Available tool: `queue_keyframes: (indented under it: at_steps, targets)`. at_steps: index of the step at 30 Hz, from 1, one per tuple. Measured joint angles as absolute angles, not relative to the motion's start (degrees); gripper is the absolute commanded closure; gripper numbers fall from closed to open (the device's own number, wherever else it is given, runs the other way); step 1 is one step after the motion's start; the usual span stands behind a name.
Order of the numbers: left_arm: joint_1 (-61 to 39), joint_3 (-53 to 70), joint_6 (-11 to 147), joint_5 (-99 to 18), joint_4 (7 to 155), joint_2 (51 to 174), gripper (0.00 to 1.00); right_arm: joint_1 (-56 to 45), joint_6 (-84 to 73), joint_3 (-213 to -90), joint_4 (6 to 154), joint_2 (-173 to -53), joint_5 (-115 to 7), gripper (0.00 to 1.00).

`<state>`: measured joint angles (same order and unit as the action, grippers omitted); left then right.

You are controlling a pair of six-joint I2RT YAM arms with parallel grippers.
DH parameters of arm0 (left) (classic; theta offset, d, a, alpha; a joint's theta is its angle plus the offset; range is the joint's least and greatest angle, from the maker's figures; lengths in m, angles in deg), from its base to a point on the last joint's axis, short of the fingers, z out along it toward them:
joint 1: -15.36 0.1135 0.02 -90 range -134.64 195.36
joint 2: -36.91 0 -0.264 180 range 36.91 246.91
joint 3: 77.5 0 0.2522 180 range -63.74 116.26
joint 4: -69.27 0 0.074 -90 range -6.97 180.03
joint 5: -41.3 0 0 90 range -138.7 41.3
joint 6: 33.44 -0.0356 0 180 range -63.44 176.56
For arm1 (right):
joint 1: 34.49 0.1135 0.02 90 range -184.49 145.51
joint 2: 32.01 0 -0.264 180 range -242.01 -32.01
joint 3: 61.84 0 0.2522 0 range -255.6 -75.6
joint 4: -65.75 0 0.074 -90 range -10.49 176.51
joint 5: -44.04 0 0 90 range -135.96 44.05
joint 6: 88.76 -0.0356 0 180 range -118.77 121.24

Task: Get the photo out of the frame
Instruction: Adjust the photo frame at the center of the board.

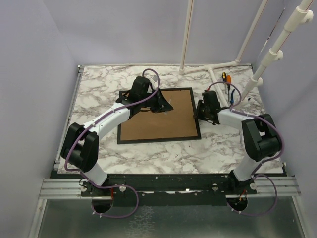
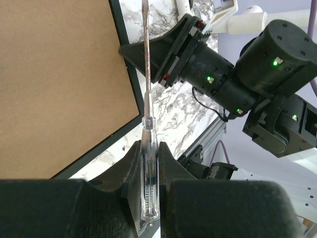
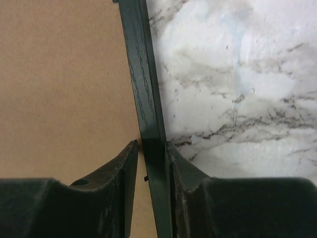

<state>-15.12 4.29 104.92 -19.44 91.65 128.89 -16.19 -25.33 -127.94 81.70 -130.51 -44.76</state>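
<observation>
Brown-backed frame (image 1: 157,116) face down on marble table (image 1: 148,153), left gripper (image 2: 150,163) clamping screwdriver (image 2: 147,124), right gripper (image 3: 151,158) seemingly pinching frame's edge.

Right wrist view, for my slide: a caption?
Right fingers straddle the frame edge, back up, on marble table.

— What carries everything here?

— A table (image 1: 99,89) with a white marble-patterned top veined in grey.

— And what lies on it?

— The frame (image 1: 159,140) lies flat near the middle, face down, its brown back up inside a thin black border. At the far right corner sits a small tool with an orange handle (image 1: 224,77), beside a white pipe stand (image 1: 218,67).
</observation>
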Motion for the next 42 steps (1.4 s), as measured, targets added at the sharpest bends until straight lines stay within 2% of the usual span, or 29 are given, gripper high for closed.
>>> queue_keyframes:
  at_steps: [22,30,36,42]
  targets:
    - [-15.1,5.5,104.9,-18.9,91.0,131.6,1.00,-5.9,-35.0,-117.3,86.1,-116.8,-41.0,0.72]
    - [-15.1,6.0,104.9,-18.7,90.8,131.8,1.00,-0.3,-38.8,-116.4,86.1,-112.8,-40.5,0.69]
    - [-15.8,6.0,104.9,-18.7,90.8,131.8,1.00,2.6,-40.8,-116.3,86.6,-112.3,-39.9,0.56]
    - [-16.4,6.0,104.9,-18.7,90.8,131.8,1.00,2.7,-41.5,-115.9,89.0,-108.1,-36.7,0.29]
